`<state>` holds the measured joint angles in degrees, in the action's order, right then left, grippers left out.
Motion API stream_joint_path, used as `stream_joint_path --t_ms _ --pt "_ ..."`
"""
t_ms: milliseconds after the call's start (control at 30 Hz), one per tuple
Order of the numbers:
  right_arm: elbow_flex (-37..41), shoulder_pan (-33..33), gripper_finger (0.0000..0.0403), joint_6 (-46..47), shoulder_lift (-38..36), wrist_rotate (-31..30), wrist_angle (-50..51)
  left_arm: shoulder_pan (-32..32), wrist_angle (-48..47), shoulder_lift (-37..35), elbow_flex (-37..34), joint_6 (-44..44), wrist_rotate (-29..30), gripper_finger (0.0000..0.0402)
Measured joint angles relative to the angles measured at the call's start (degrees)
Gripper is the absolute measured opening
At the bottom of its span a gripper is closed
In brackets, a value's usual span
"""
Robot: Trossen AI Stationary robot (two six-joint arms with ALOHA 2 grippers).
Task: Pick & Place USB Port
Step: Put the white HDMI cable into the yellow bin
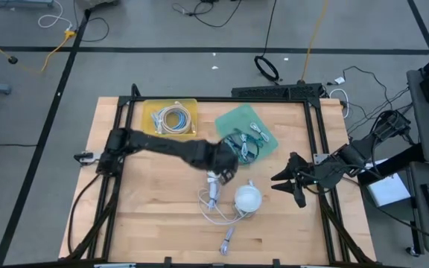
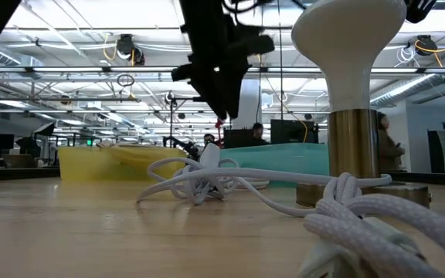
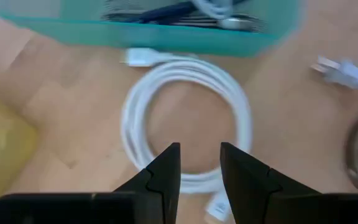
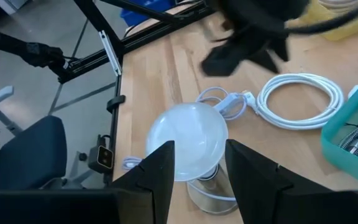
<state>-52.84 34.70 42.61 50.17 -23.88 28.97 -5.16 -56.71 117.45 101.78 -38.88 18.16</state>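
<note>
I have the left pincer [image 3: 199, 177] spread and empty above the coiled white USB cable [image 3: 188, 118], which lies on the tabletop [image 1: 155, 216] at six o'clock of the teal bin [image 1: 246, 130]. Nothing is picked yet (my read). The right pincer [image 4: 199, 171], released, waits by the lamp [image 4: 188, 140].

Grey floor [image 1: 162, 71] w/ black tape lines, loose cables; blue chair [image 4: 23, 158]; ceiling trusses, strip lights [image 2: 68, 23].
</note>
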Motion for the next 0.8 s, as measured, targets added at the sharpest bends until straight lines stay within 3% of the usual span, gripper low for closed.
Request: stream_joint_path --t_ms 267,500,800 --pt "0.0 0.0 0.0134 1.1 0.0 0.0 0.0 9.3 -0.2 0.0 -1.5 -5.4 -4.3 0.0118" --pt "0.0 0.0 0.0134 1.7 0.0 0.1 -0.2 11.6 0.0 0.6 -5.9 -5.9 -10.9 0.0123" --pt "0.0 0.0 0.0134 1.7 0.0 0.0 -0.5 9.8 1.0 0.5 -11.7 -9.3 -12.5 0.0209"
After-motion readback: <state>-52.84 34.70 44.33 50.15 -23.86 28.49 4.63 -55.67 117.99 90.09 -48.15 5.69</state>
